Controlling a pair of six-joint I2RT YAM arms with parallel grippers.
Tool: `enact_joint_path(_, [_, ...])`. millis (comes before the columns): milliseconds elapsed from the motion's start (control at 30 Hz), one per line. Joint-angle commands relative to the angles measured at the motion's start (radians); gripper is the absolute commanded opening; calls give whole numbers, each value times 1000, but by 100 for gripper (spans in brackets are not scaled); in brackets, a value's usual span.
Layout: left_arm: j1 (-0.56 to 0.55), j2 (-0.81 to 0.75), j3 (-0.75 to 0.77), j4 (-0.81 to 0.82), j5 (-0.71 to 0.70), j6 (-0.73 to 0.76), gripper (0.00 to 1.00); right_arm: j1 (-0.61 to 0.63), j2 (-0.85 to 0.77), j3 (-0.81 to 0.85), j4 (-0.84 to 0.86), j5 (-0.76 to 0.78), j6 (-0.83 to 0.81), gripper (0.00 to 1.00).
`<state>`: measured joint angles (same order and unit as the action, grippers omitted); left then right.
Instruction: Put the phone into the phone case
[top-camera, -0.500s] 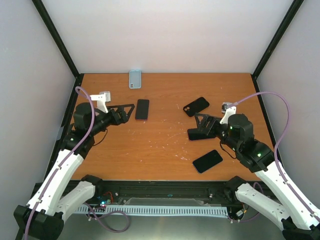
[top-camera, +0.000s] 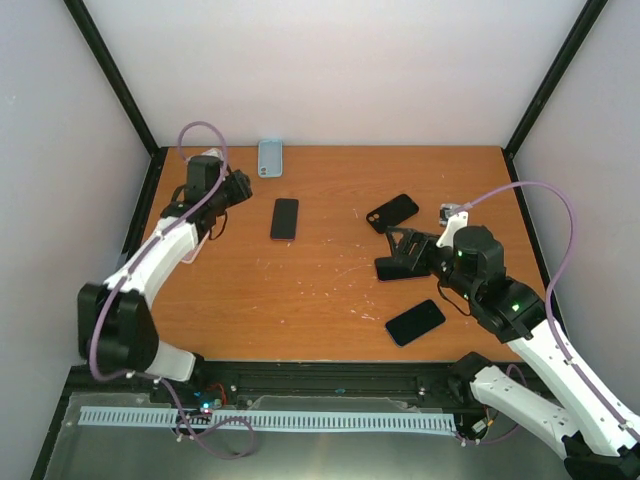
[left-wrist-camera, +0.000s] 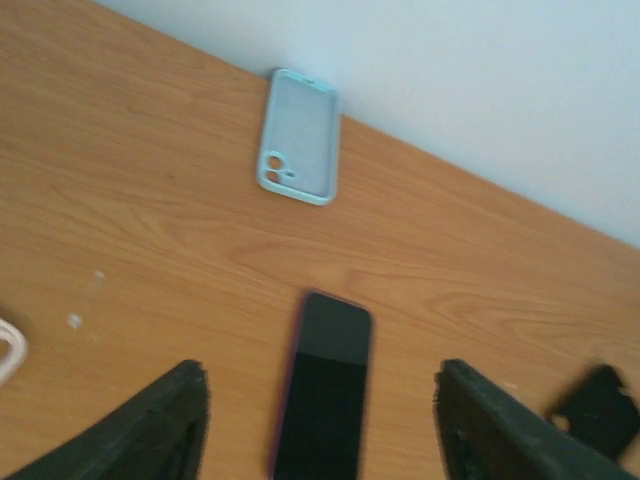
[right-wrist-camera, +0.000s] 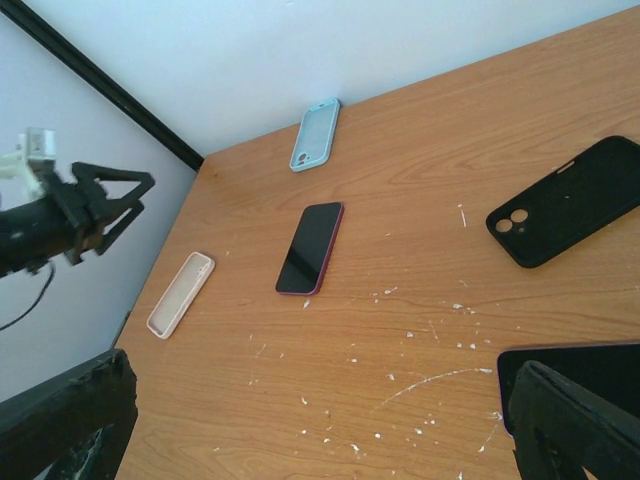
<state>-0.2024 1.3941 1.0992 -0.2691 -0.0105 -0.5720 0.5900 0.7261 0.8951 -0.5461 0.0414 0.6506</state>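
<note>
The phone (left-wrist-camera: 325, 385) is a dark slab with a reddish rim, lying flat and screen-up on the table (top-camera: 300, 290) just ahead of the left gripper (top-camera: 238, 188). In the wrist view it sits between that gripper's fingers (left-wrist-camera: 150, 430), which are partly open and grasp nothing. Straight beyond it, against the back wall, lies the light-blue phone case (left-wrist-camera: 300, 137), its camera cut-out at the end nearer the gripper. Its hollow faces up.

The table is orange-brown wood flecked with white scuffs, and pale walls and black frame posts close it in.

The right gripper (top-camera: 398, 250) is wide open and holds nothing. A second dark phone (right-wrist-camera: 560, 370) lies just beside its finger, a black case (right-wrist-camera: 570, 214) sits ahead of it, and a beige case (right-wrist-camera: 181, 294) lies far across, near the left arm.
</note>
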Motion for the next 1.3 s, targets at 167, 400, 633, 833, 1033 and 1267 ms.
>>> enact_joint_path(167, [96, 388, 216, 211, -40, 48, 49, 7, 21, 45, 5, -18, -36, 100])
enact_joint_path(400, [110, 657, 423, 228, 9, 71, 49, 7, 39, 45, 30, -45, -20, 100])
enact_joint_path(633, [112, 865, 638, 200, 83, 147, 45, 7, 70, 63, 39, -57, -10, 100])
enact_joint_path(833, [118, 975, 757, 141, 76, 153, 41, 7, 93, 86, 12, -39, -17, 100])
enact_joint_path(1033, [120, 1050, 824, 120, 118, 165, 42, 7, 93, 87, 13, -17, -15, 100])
enact_joint_path(1267, [120, 1092, 861, 71, 114, 186, 41, 6, 99, 91, 15, -15, -15, 100])
